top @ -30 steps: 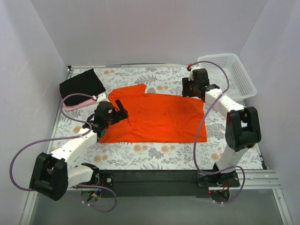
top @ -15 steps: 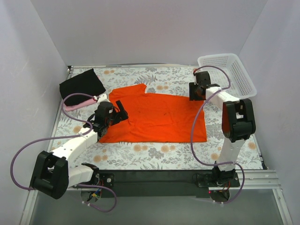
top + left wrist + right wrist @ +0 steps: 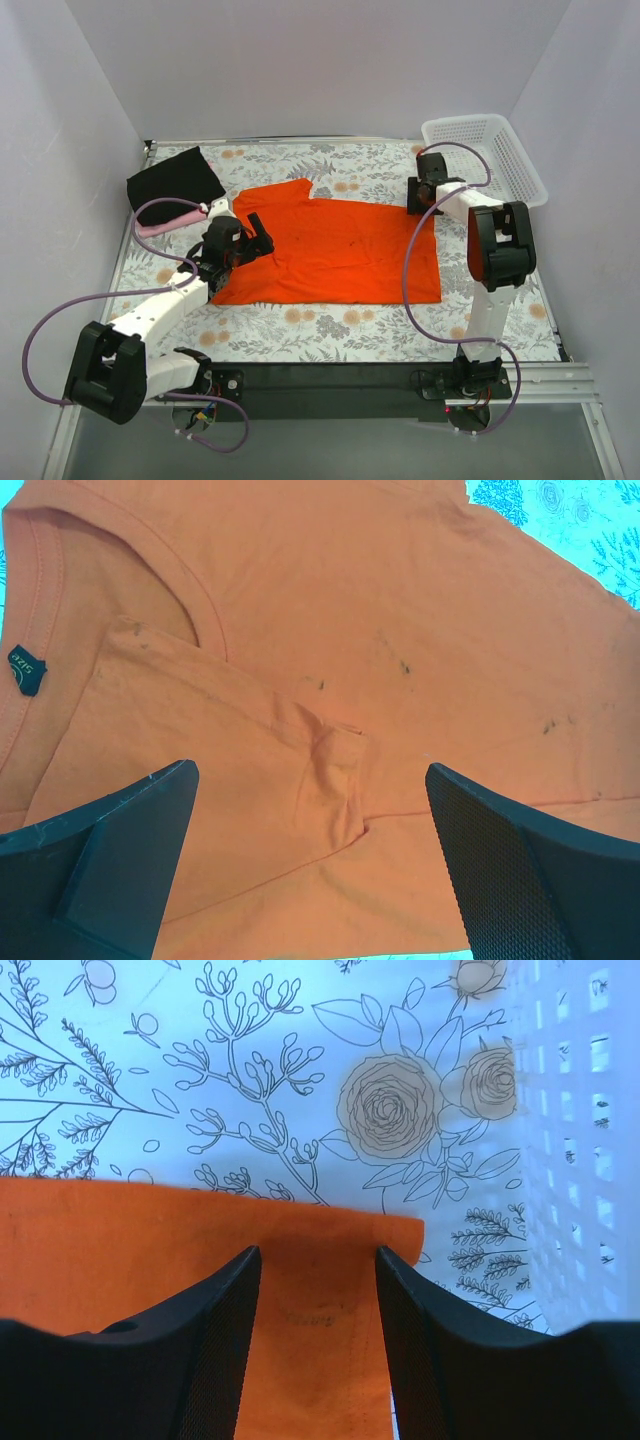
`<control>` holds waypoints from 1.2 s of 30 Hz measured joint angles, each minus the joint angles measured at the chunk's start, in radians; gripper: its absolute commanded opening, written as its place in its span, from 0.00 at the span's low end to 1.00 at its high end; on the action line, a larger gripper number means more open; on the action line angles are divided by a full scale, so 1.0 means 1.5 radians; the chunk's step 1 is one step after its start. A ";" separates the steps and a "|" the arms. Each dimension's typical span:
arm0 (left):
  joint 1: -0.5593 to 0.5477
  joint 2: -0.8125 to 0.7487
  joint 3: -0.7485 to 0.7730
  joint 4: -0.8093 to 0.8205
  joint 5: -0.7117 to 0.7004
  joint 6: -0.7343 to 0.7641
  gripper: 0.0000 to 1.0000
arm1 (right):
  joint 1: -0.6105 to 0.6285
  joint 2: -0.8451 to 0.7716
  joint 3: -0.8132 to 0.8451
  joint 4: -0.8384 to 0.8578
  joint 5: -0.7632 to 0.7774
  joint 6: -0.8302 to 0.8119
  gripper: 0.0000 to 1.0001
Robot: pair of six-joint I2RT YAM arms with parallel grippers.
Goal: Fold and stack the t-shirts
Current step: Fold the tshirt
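Note:
The orange t-shirt [image 3: 340, 252] lies spread flat in the middle of the table, with its collar and size tag [image 3: 27, 670] at the left. My left gripper [image 3: 258, 238] hovers open over its left part, near a small crease [image 3: 340, 760], and its fingers [image 3: 120, 850] are wide apart. My right gripper [image 3: 424, 203] stands open over the shirt's far right corner [image 3: 395, 1235], with both fingers over the flat cloth. The black t-shirt [image 3: 175, 178] lies folded at the back left. The pink t-shirt [image 3: 165, 221] sits just in front of it.
A white mesh basket [image 3: 490, 155] stands at the back right, close beside my right gripper, and its wall [image 3: 570, 1140] shows in the right wrist view. The floral tablecloth [image 3: 330, 330] covers the table. White walls close in the left, back and right.
My right arm has swung its elbow back and slightly to the left, and its gripper has shifted slightly right to the shirt's far right corner. The left arm has barely moved.

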 measured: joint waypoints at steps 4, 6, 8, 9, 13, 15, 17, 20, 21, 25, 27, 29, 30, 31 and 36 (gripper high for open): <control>0.000 0.009 0.000 0.008 0.000 0.003 0.90 | -0.001 0.004 0.005 0.000 0.012 0.004 0.45; 0.000 0.017 0.000 0.010 0.001 0.006 0.90 | -0.001 0.009 0.006 0.001 0.015 0.005 0.45; 0.000 0.022 0.000 0.010 0.002 0.007 0.90 | -0.001 0.011 0.007 0.002 0.017 0.007 0.45; 0.000 0.023 0.000 0.010 0.003 0.008 0.91 | -0.001 0.012 0.007 0.003 0.017 0.008 0.44; 0.000 0.024 0.000 0.013 0.004 0.010 0.90 | -0.001 0.014 0.007 0.007 0.016 0.008 0.35; 0.000 0.024 0.000 0.015 0.004 0.011 0.90 | -0.001 0.017 0.008 0.014 0.012 0.010 0.31; 0.000 0.024 0.000 0.015 0.004 0.012 0.91 | -0.001 0.018 0.008 0.019 0.009 0.010 0.26; 0.000 0.024 0.000 0.015 0.003 0.013 0.90 | -0.001 0.019 0.008 0.022 0.002 0.011 0.20; 0.000 0.024 0.000 0.015 0.003 0.014 0.91 | -0.001 0.019 0.008 0.022 -0.001 0.011 0.16; 0.000 0.035 0.008 0.014 -0.004 0.018 0.91 | -0.001 0.019 0.008 0.024 -0.013 0.008 0.09; 0.000 0.050 0.026 0.014 -0.003 0.020 0.90 | -0.001 0.020 0.008 0.025 -0.019 0.005 0.08; 0.000 0.072 0.056 0.014 -0.004 0.025 0.91 | -0.002 0.020 0.008 0.027 -0.025 0.002 0.05; 0.000 0.084 0.072 0.015 -0.006 0.028 0.91 | -0.002 0.020 0.008 0.027 -0.029 0.000 0.03; 0.000 0.096 0.091 0.016 -0.008 0.033 0.91 | -0.003 0.020 0.008 0.028 -0.034 -0.003 0.01; 0.001 0.192 0.198 0.036 -0.021 0.077 0.94 | -0.005 0.020 0.006 0.037 -0.060 -0.013 0.01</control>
